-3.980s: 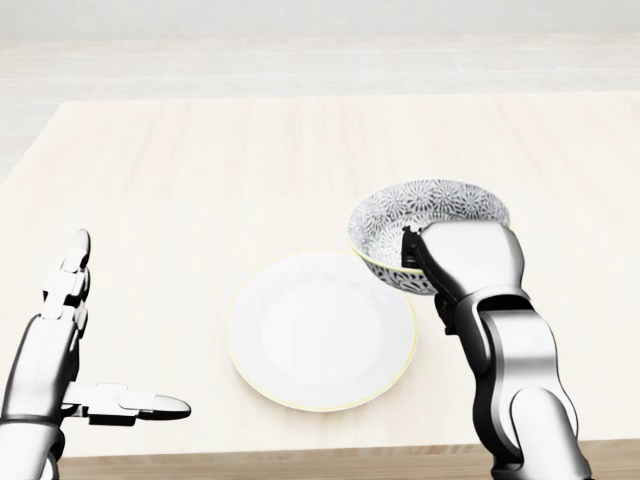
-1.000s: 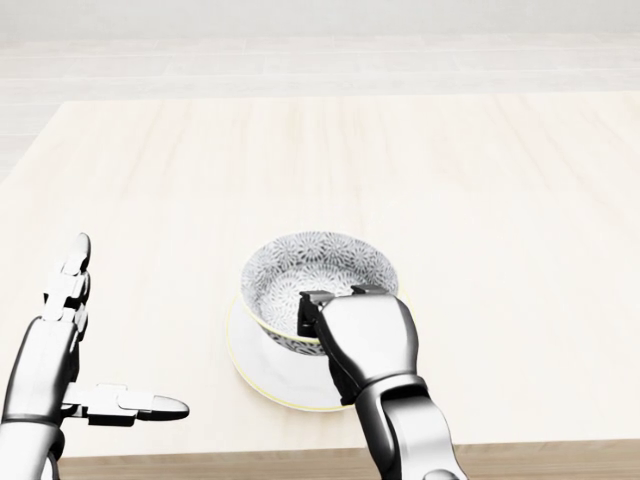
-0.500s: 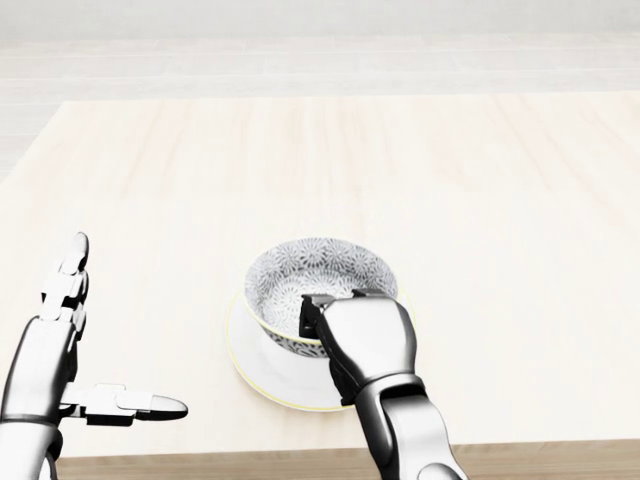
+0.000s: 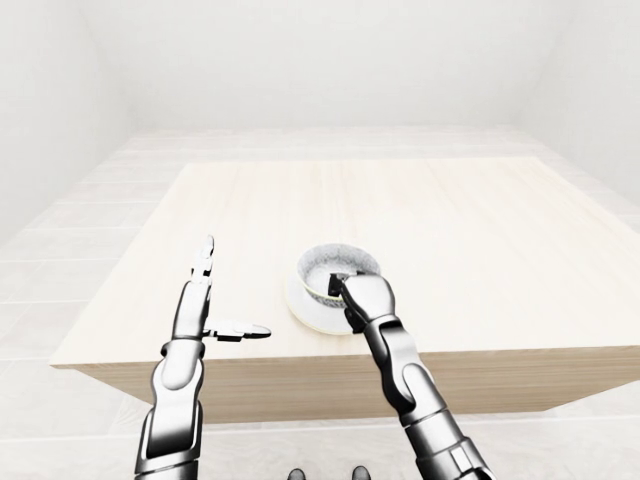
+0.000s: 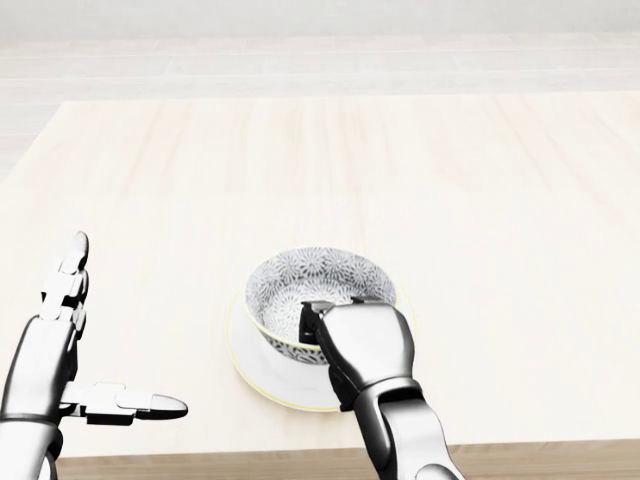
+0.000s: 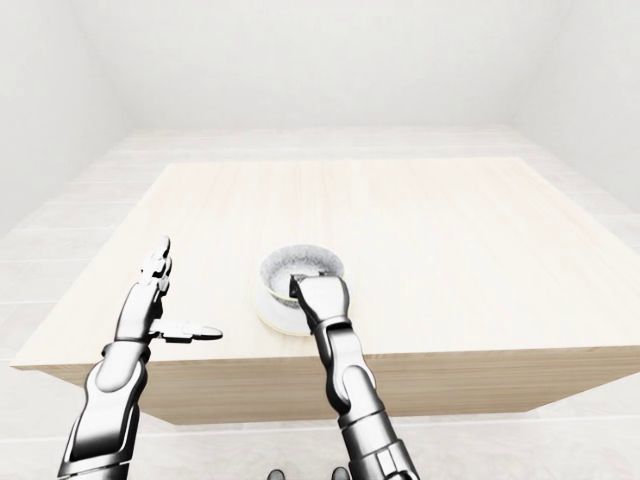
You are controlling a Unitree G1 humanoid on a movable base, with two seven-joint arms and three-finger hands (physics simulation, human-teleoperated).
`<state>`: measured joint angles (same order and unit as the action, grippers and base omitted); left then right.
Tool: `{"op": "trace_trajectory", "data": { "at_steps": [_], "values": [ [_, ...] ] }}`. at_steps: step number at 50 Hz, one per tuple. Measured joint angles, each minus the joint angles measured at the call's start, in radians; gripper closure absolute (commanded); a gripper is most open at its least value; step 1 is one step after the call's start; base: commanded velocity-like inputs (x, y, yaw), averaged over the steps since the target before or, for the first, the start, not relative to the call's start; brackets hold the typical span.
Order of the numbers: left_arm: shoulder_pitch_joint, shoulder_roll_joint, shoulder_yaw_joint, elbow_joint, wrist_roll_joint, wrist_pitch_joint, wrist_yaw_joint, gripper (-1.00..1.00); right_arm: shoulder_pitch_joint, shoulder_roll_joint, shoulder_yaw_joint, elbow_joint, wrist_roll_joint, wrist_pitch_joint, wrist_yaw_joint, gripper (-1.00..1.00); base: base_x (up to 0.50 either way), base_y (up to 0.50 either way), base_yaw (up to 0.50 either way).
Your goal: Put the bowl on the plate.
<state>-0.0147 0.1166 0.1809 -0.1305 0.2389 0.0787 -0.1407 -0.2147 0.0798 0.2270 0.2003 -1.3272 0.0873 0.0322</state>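
The pale wooden table (image 5: 480, 180) stretches away above both robot hands. Beneath the right robot hand (image 5: 365, 345) lies the white plate (image 5: 245, 372). The patterned bowl (image 5: 300, 280), empty, sits over the plate's middle, apparently resting there, though contact is hard to confirm. The right robot hand is clamped on the bowl's near rim, probably steadying it until release. The left robot hand (image 5: 45, 365), well to its left, is spread apart and holds nothing.

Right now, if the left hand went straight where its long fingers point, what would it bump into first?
Probably nothing. The left hand points up the head view, along the table, and the way looks free. The bowl and plate sit off to its right.
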Motion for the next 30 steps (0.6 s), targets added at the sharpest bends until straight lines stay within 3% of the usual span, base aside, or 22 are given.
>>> {"op": "trace_trajectory", "data": {
  "at_steps": [30],
  "values": [
    [0.003, -0.003, -0.006, 0.002, 0.005, -0.004, 0.003, -1.00, -0.016, -0.007, -0.009, 0.037, 0.001, 0.000, -0.017, 0.58, 0.00, 0.00, 0.00]
  ]
}}
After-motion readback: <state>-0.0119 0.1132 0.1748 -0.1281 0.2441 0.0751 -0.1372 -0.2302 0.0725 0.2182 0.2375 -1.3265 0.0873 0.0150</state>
